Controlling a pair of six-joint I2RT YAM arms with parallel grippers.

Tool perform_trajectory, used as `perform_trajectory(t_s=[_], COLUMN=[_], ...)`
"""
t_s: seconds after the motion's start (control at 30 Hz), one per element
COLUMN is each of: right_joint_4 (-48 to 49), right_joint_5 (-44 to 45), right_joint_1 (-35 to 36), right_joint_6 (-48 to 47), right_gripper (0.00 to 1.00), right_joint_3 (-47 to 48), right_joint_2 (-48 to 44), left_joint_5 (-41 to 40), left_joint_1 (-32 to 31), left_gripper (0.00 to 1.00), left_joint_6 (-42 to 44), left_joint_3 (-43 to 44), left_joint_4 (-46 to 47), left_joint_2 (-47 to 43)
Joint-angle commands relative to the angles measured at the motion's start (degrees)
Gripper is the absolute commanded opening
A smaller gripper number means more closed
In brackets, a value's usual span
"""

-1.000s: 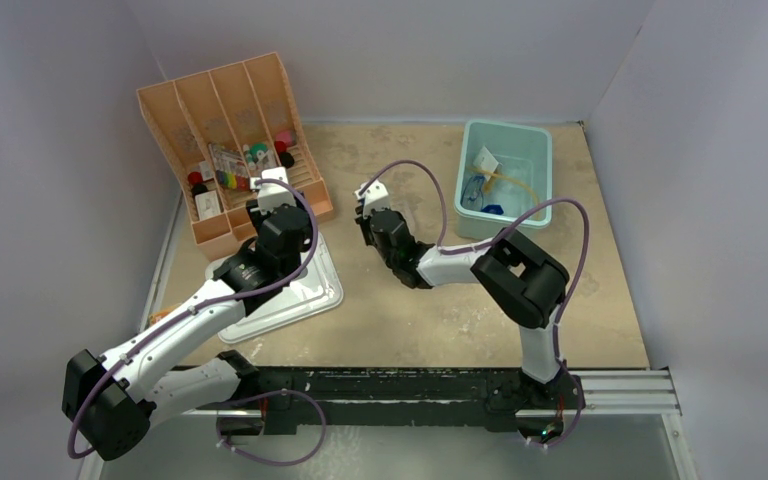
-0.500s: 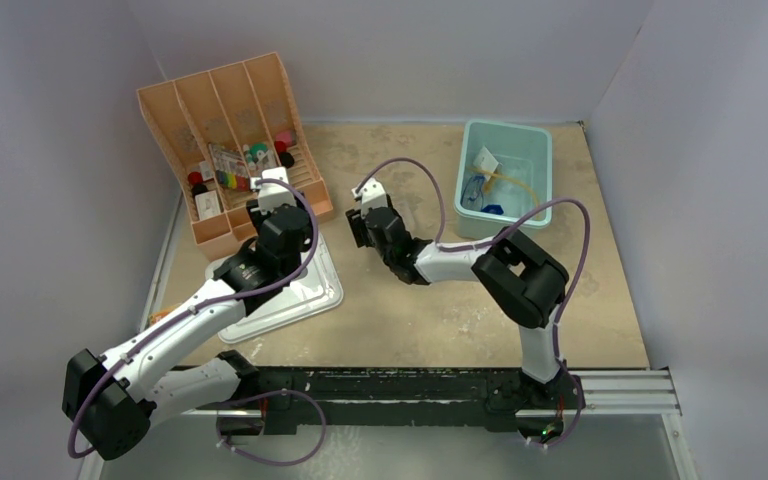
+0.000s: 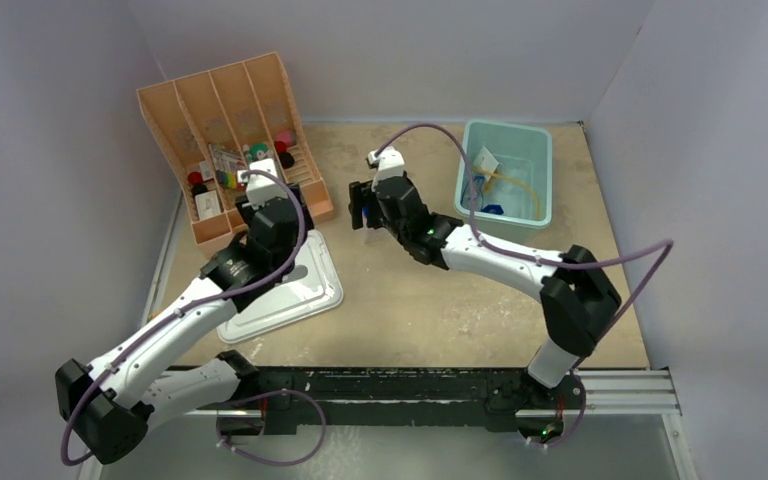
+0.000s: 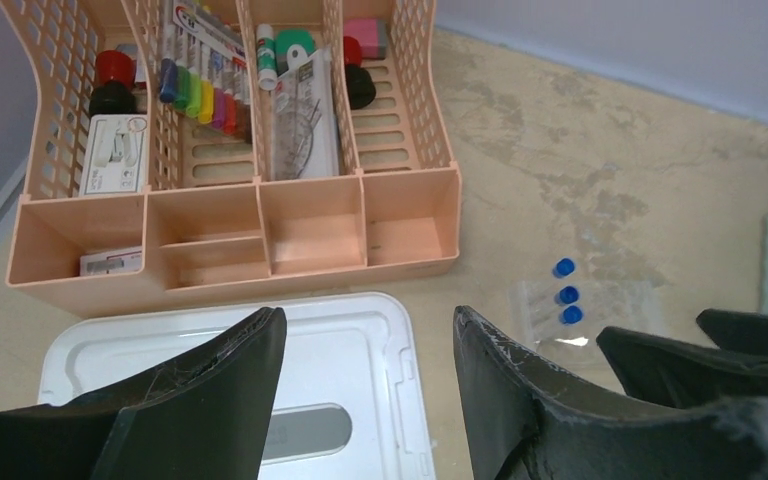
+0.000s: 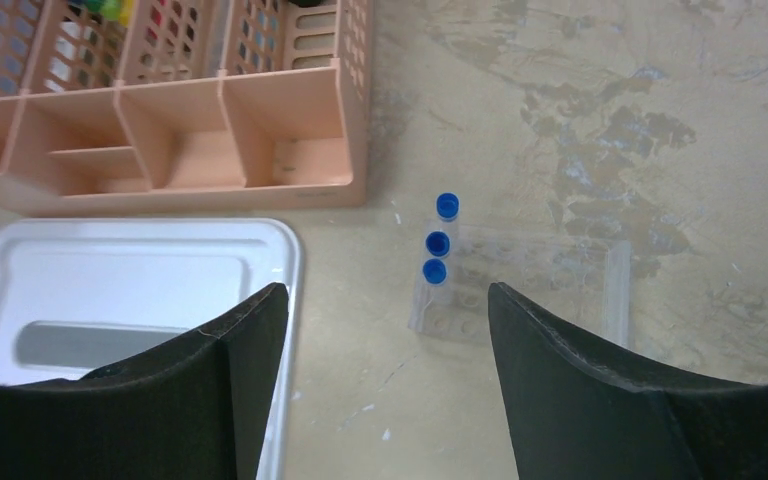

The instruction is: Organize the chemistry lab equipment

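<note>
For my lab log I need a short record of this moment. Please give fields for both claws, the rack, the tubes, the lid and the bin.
left claw: open, empty, above the lid
right claw: open, empty, above the rack
rack: clear, on the table, right of the organizer
tubes: three, blue caps, in a row at one end of the rack
lid: flat on the table, in front of the organizer
bin: teal, far right; holds a tan tube and a packet

organizer [image 5: 190, 130], lid [image 5: 140, 270] seemingly crowding rack [image 5: 525, 275] leftward
</note>
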Motion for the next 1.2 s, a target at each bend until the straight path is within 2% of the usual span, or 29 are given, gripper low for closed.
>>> perform_trajectory(t_s=[0.0,0.2,0.43,0.57,0.63,0.7,0.87,1.07,1.17], right_joint_4=[-11.3,-21.2,-29.6,-35.4,-36.4,-37.9,-42.3,-39.5,-42.3], right_joint_5=[-3.9,0.7,2.3,3.0,3.5,2.4,1.2,-5.5,-5.4], right_joint_1=[0.7,8.7,13.9,14.2,14.2,14.2,14.2,14.3,14.3], right_joint_6=[5.4,6.5,9.4,11.6,12.4,12.9,17.2,16.9,18.1], right_gripper=[0.73,0.67,0.64,0.37,0.33,0.33,0.43,0.51,0.51], right_joint_3=[2.4,7.0,19.7,27.9,28.9,29.1,28.6,25.5,26.2], right_joint_2=[-4.1,-2.1,11.4,18.6,20.0,21.0,23.0,23.4,25.0], left_joint_5=[1.1,-2.6,-7.3,-6.6,-6.4,-6.3,-5.2,-3.6,-3.2], left_joint_1=[0.4,0.4,0.4,0.4,0.4,0.4,0.4,0.4,0.4], left_gripper=[0.62,0.64,0.65,0.65,0.65,0.65,0.65,0.65,0.65], left_joint_6=[-7.1,-12.2,-11.6,-12.5,-13.7,-14.8,-17.6,-19.3,-19.6], left_joint_3=[5.9,12.4,17.5,17.3,17.0,16.5,15.0,14.5,14.4], left_joint_4=[-6.0,-13.7,-18.9,-20.8,-22.4,-23.3,-25.2,-27.5,-27.9], left_joint_2=[-3.6,-5.8,-8.7,-10.5,-11.3,-12.1,-13.6,-14.4,-14.8])
